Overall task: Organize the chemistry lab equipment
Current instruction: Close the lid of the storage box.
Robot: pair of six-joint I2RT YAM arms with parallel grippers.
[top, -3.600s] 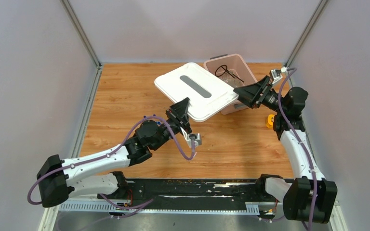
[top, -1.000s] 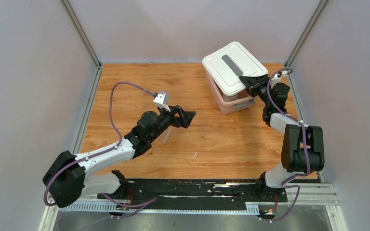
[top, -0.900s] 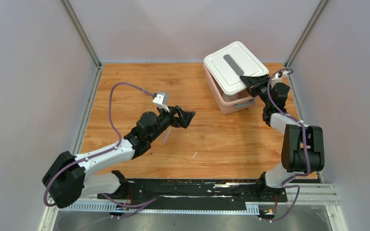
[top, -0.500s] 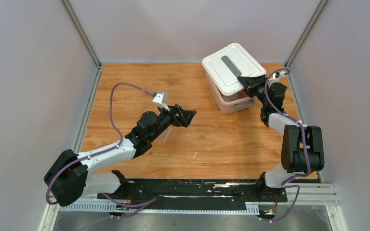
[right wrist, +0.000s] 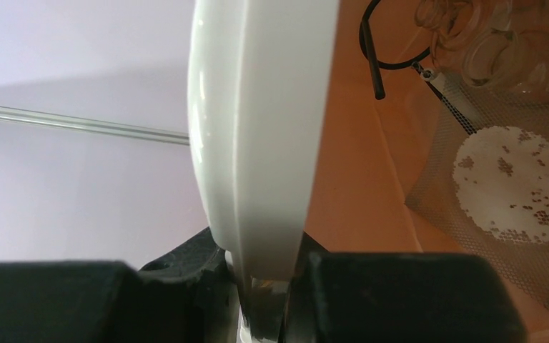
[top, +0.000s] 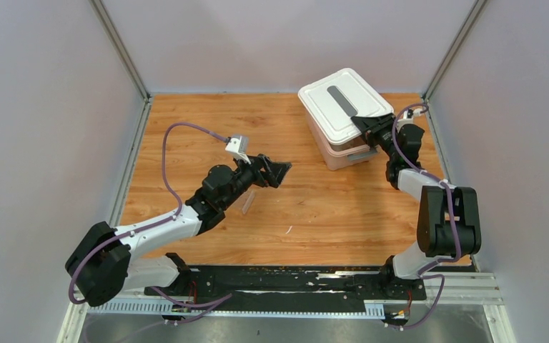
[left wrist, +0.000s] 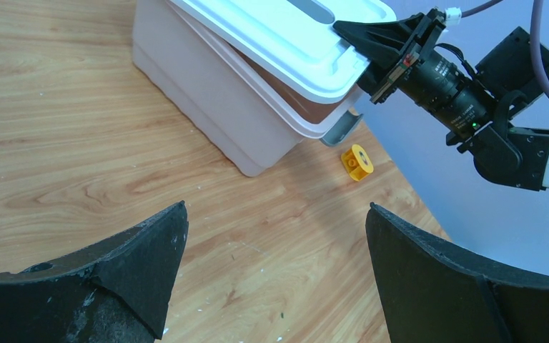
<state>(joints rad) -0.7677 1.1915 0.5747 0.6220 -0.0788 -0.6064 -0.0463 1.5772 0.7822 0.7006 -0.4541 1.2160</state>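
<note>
The white lid point(top: 342, 102) lies tilted over the pink bin point(top: 337, 154), its right side raised. My right gripper point(top: 363, 123) is shut on the lid's right edge. In the right wrist view the lid's rim point(right wrist: 257, 128) runs down between that gripper's point(right wrist: 275, 286) fingers. Beneath it, inside the bin, lie the black wire ring tripod point(right wrist: 375, 50), clear jars and a mesh with a white disc point(right wrist: 515, 182). My left gripper point(top: 282, 171) hangs open over the table's middle, holding nothing. Its fingers point(left wrist: 143, 250) frame bare wood in the left wrist view.
A small clear tube-like piece point(top: 249, 202) lies on the wood just below my left gripper. A small yellow object point(left wrist: 357, 161) sits on the table right of the bin point(left wrist: 214, 86), under my right arm. Grey walls close in the back and both sides.
Over the last seconds the lid came from beside the bin to over it, and my left arm let go and drew back. In the last second the lid shifted slightly left.
</note>
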